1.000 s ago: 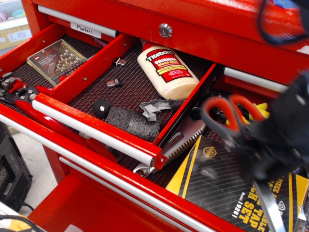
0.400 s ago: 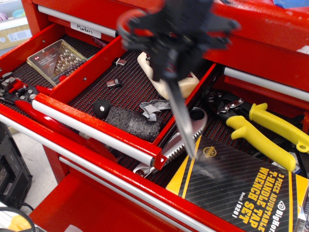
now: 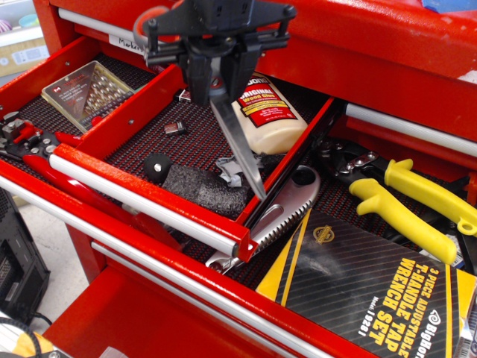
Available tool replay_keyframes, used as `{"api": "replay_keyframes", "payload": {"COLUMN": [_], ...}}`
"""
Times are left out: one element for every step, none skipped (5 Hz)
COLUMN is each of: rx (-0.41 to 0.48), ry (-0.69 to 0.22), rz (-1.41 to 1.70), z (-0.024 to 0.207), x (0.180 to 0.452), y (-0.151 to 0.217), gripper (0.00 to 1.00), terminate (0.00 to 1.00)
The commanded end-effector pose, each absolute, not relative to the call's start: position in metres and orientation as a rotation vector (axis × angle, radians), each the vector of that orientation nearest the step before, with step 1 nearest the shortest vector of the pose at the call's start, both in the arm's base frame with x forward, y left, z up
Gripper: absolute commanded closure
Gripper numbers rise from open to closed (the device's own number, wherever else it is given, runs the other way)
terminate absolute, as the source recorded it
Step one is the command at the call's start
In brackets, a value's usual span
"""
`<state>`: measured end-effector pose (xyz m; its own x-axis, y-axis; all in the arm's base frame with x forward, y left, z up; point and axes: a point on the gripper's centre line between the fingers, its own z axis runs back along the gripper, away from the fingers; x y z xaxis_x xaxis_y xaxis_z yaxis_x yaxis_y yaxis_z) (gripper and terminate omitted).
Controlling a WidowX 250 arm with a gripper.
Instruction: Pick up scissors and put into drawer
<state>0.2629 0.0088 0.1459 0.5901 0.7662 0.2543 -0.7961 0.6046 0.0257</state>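
The scissors (image 3: 237,140) hang from my black gripper (image 3: 218,83) with the long silver blades pointing down and to the right. The blade tip is just above the right inner edge of the drawer. Part of a red-and-grey handle loop (image 3: 146,18) shows to the left of the gripper body. The gripper is shut on the scissors near their pivot, above the back of the drawer. The drawer (image 3: 141,200) is the narrow red one with a dark mesh liner and a silver bar handle, and it is pulled open.
In the drawer lie a Titebond glue bottle (image 3: 270,113), a black foam block (image 3: 205,188), a black knob (image 3: 156,165) and small metal clips (image 3: 175,128). The wider drawer below holds a folding saw (image 3: 279,216), yellow-handled pliers (image 3: 406,209) and a wrench-set box (image 3: 373,291). The left drawer holds a clear case (image 3: 86,89).
My gripper has carried the scissors from the wide drawer at the right, up and left, to above the narrow drawer. The blade tip now hangs over that drawer's right edge.
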Motion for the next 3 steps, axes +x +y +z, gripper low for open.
{"api": "replay_keyframes", "payload": {"rx": [0.097, 0.097, 0.097], "ry": [-0.266, -0.266, -0.266], "rz": [0.913, 0.913, 0.913], "z": [0.1438, 0.1438, 0.1438], "x": [0.2741, 0.2741, 0.2741], "y": [0.0072, 0.0072, 0.0072], "gripper": [0.0, 0.0, 0.0], "terminate": [0.0, 0.0, 1.0]}}
